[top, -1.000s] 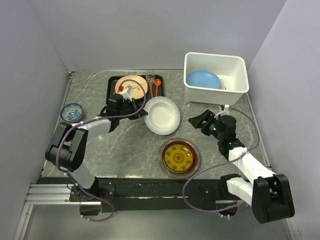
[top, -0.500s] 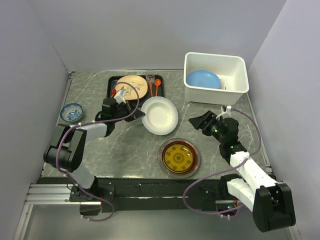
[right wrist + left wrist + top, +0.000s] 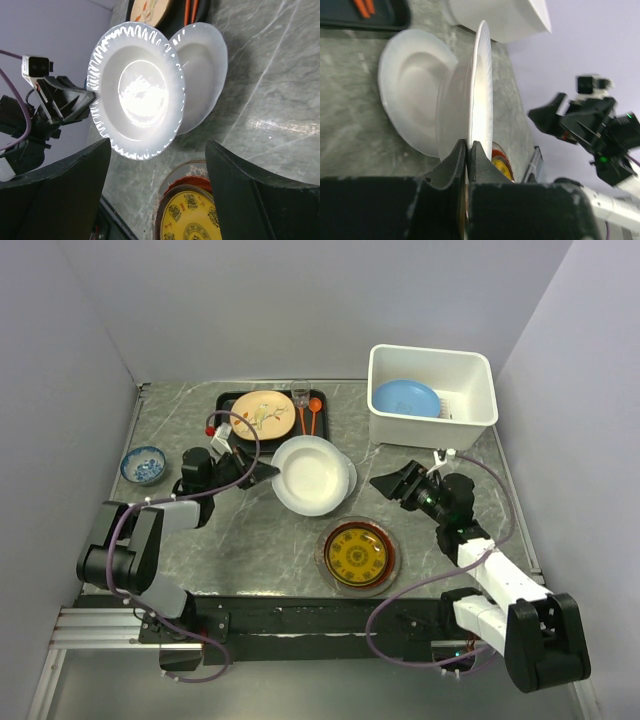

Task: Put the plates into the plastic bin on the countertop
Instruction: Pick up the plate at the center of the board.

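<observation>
Shifted left since earlier, left gripper (image 3: pixel 262 472) pinches white plate (image 3: pixel 308 472) by its left rim, tilted up over second white plate (image 3: pixel 205 70) on countertop (image 3: pixel 270 540); right gripper (image 3: pixel 398 483) spread, well right.

I'm holding the raised plate (image 3: pixel 136 92) over the lying plate (image 3: pixel 205 70), middle of the surface (image 3: pixel 250 530). The bin (image 3: pixel 432 426) is sitting back right, the bin plate (image 3: pixel 405 398) lying in it. The tray (image 3: pixel 224 405) is sitting back centre, the bowl (image 3: pixel 143 464) far left, the front plate (image 3: pixel 356 554) lying nearest me.
</observation>
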Action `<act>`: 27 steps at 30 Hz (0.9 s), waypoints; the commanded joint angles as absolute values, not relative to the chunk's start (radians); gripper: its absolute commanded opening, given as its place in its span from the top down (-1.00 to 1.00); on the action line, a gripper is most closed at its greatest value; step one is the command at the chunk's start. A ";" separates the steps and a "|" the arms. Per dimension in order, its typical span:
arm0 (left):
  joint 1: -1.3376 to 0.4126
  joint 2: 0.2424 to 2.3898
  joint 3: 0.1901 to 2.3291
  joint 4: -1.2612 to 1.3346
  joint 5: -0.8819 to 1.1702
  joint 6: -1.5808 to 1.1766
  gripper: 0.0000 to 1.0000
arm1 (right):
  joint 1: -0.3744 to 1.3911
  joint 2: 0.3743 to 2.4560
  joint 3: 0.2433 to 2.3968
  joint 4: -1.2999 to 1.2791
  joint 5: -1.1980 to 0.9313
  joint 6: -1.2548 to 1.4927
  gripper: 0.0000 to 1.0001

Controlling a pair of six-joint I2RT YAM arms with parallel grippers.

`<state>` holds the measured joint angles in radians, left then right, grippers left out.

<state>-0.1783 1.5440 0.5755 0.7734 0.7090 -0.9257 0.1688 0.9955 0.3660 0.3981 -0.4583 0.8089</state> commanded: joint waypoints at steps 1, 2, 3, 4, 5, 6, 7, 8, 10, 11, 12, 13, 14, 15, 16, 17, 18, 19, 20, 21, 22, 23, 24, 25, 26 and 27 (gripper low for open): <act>-0.179 1.462 0.565 1.095 0.854 -1.026 0.99 | 0.189 1.040 0.368 0.526 -0.541 0.830 -0.66; -0.179 1.462 0.557 1.117 0.870 -1.047 0.99 | 0.192 1.052 0.367 0.543 -0.548 0.833 -0.66; -0.179 1.462 0.546 1.144 0.877 -1.058 0.99 | 0.193 1.058 0.365 0.549 -0.549 0.839 -0.66; -0.179 1.463 0.543 1.182 0.885 -1.068 0.99 | 0.196 1.060 0.361 0.555 -0.552 0.844 -0.66; -0.179 1.466 0.538 1.207 0.891 -1.089 0.99 | 0.198 1.061 0.356 0.567 -0.557 0.847 -0.67; -0.181 1.471 0.535 1.232 0.916 -1.100 0.99 | 0.198 1.060 0.354 0.569 -0.560 0.848 -0.66; -0.179 1.486 0.534 1.299 0.928 -1.114 0.99 | 0.199 1.058 0.350 0.569 -0.558 0.850 -0.66; -0.181 1.496 0.534 1.328 0.942 -1.144 0.99 | 0.199 1.052 0.347 0.569 -0.563 0.847 -0.66; -0.181 1.529 0.537 1.383 0.980 -1.173 0.99 | 0.201 1.046 0.341 0.569 -0.566 0.842 -0.67; -0.183 1.540 0.538 1.443 0.992 -1.207 0.99 | 0.199 1.037 0.338 0.571 -0.568 0.844 -0.67; -0.183 1.551 0.535 1.478 0.997 -1.224 0.99 | 0.201 1.034 0.331 0.572 -0.571 0.842 -0.67; -0.183 1.566 0.534 1.506 1.005 -1.253 0.99 | 0.199 1.031 0.331 0.571 -0.571 0.845 -0.67; -0.187 1.574 0.534 1.543 1.006 -1.264 0.99 | 0.199 1.025 0.330 0.571 -0.574 0.844 -0.66; -0.189 1.577 0.537 1.542 1.009 -1.266 0.99 | 0.201 1.023 0.328 0.569 -0.578 0.844 -0.66; -0.193 1.578 0.541 1.530 1.009 -1.249 0.99 | 0.199 1.022 0.327 0.571 -0.581 0.847 -0.67; -0.205 1.575 0.545 1.487 1.008 -1.233 0.99 | 0.201 1.014 0.325 0.575 -0.586 0.848 -0.66; -0.212 1.566 0.551 1.465 1.006 -1.218 0.99 | 0.204 1.009 0.319 0.578 -0.589 0.851 -0.66; -0.219 1.563 0.555 1.436 1.000 -1.183 0.99 | 0.203 1.003 0.318 0.578 -0.589 0.851 -0.67; -0.238 1.559 0.560 1.410 0.996 -1.161 0.99 | 0.204 0.994 0.318 0.571 -0.589 0.851 -0.67; -0.248 1.548 0.571 1.355 0.991 -1.145 0.99 | 0.204 0.989 0.316 0.566 -0.588 0.848 -0.66; -0.258 1.545 0.577 1.330 0.988 -1.109 0.99 | 0.206 0.985 0.314 0.563 -0.588 0.847 -0.67; -0.274 1.542 0.581 1.312 0.977 -1.097 0.99 | 0.206 0.979 0.313 0.557 -0.589 0.847 -0.66; -0.282 1.542 0.589 1.296 0.973 -1.086 0.99 | 0.206 0.976 0.310 0.557 -0.589 0.848 -0.67; -0.288 1.543 0.594 1.276 0.968 -1.072 0.99 | 0.207 0.974 0.308 0.555 -0.589 0.847 -0.67; -0.296 1.543 0.597 1.278 0.965 -1.074 0.99 | 0.209 0.973 0.308 0.552 -0.591 0.845 -0.67; -0.299 1.552 0.601 1.281 0.965 -1.077 0.99 | 0.207 0.973 0.308 0.549 -0.591 0.844 -0.66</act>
<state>-0.2741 1.5959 0.5331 1.1858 0.9722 -1.0992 0.1967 0.9997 0.3199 0.5274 -0.5713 0.8482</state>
